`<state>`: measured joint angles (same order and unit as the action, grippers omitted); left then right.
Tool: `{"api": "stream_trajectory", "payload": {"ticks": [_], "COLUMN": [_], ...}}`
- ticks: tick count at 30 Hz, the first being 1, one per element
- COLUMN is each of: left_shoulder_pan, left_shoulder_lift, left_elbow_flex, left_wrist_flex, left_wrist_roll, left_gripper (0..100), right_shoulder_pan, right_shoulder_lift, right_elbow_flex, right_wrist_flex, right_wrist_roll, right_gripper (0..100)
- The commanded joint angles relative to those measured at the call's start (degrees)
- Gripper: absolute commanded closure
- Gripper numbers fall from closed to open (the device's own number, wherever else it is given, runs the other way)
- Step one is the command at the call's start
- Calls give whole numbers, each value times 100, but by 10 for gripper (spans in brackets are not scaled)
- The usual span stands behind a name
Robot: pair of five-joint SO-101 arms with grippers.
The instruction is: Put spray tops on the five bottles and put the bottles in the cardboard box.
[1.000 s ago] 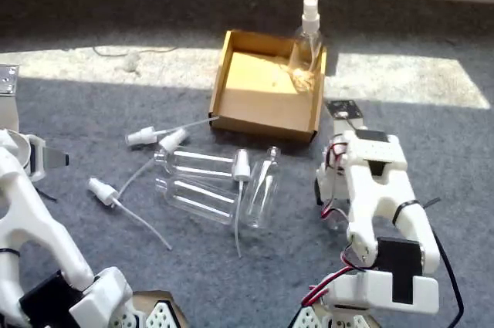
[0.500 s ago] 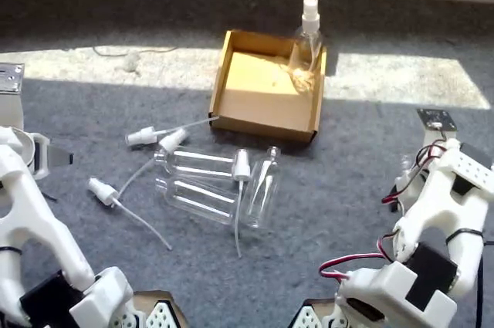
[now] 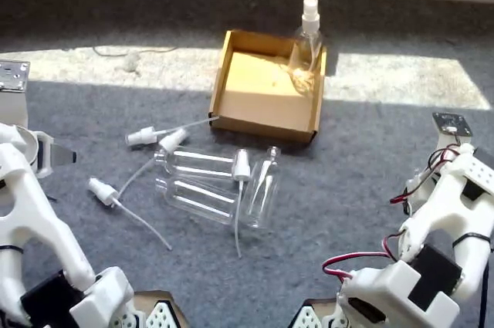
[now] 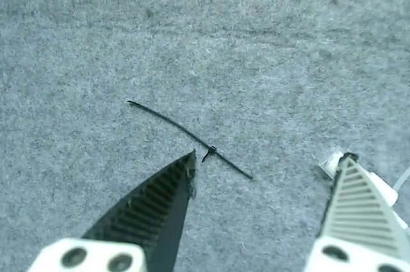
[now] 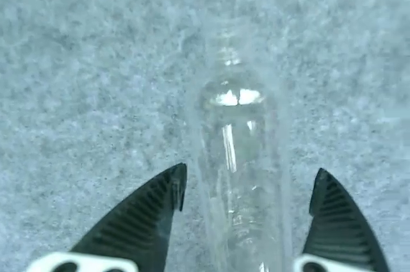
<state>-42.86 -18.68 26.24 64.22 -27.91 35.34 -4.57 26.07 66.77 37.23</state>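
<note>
R gripper point(image 5: 248, 169) is spread wide with the open bottle point(image 5: 240, 144) lying between its jaws. Gaps show on both sides, so no pinch yet. Bottle's long axis runs straight out along the gripper's own reach line. Its bare neck, w/ no spray top, points away from the claw and its base is nearest the claw. The jaws flank the body across its short width, so judged: a plain close should catch it.

In the scene this bottle sits at the right side of the carpet under the R arm point(image 3: 448, 220), well apart from the rest. R arm is clearly the nearer one.

L gripper point(image 4: 269, 155) is also spread and holds nothing. It's over carpet at the left w/ a black cable tie point(image 4: 192, 134) under it.

Mid-carpet there are three uncapped bottles point(image 3: 197, 164) lying down. Two have their long axes running left-right, one near-far. Loose spray tops point(image 3: 143, 136) lie beside them.

Cardboard box point(image 3: 224, 81) is at the far centre, w/ one capped bottle point(image 3: 309, 35) upright in its far right corner.
</note>
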Motion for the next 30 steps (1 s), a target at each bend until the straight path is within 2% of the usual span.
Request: {"api": "stream_trajectory", "payload": {"ticks": [1,9,16,22,30], "left_shoulder_pan": [101,66,75,110,110], "left_shoulder_lift": [-48,-48,-48,-48,-48], "left_elbow_flex": [-233,-233,-233,-242,-242], "left_wrist_flex": [35,35,35,35,35], "left_wrist_roll": [9,9,9,18,18], "left_gripper": [685,685,686,686,686], "right_shoulder_pan": [-330,-892,-593,-541,-549], "right_shoulder_lift": [-48,400,1455,1516,1534], "right_elbow_flex": [-822,-1385,-1824,-2035,-1991], "right_wrist_flex": [31,40,48,734,655], "right_wrist_roll": [-273,-281,-255,202,229], "right_gripper": [735,735,735,735,735]}}
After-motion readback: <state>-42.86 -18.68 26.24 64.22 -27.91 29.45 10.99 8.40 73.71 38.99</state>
